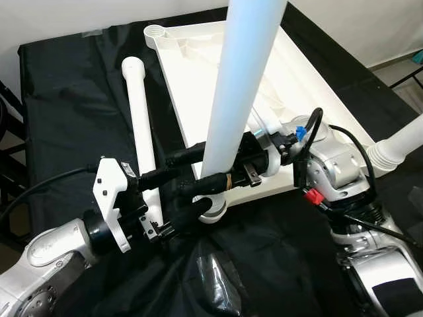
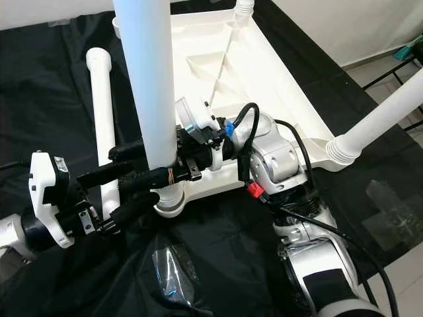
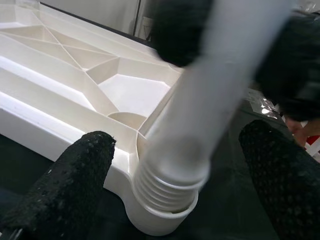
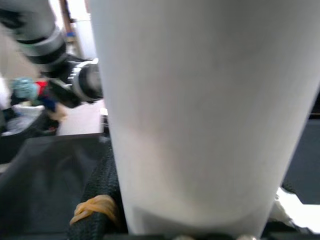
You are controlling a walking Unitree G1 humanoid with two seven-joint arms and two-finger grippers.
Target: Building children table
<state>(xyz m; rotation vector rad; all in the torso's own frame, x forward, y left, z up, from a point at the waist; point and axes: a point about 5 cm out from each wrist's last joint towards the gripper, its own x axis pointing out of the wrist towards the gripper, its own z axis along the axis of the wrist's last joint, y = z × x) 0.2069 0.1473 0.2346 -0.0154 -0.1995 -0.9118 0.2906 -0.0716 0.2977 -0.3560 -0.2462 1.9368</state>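
The white tabletop (image 1: 198, 79) lies upside down on a black cloth. A white leg (image 1: 241, 79) stands upright at its near-left corner, with its threaded end (image 3: 165, 192) in the corner socket. My right gripper (image 1: 198, 173) reaches in from the right and is shut on this leg just above the base. My left gripper (image 3: 177, 150) comes from the left, open, with one finger (image 3: 75, 175) on each side of the threaded base, not touching it. A second leg (image 1: 140, 125) lies loose on the cloth, left of the tabletop. A third leg (image 1: 403, 142) stands fixed in the near-right corner.
The black cloth (image 1: 66, 99) covers the whole work surface. Clear plastic wrap (image 1: 211, 277) lies crumpled near the front edge. The far-left corner socket (image 1: 155, 31) is open. Pale floor (image 2: 370, 53) shows beyond the right side.
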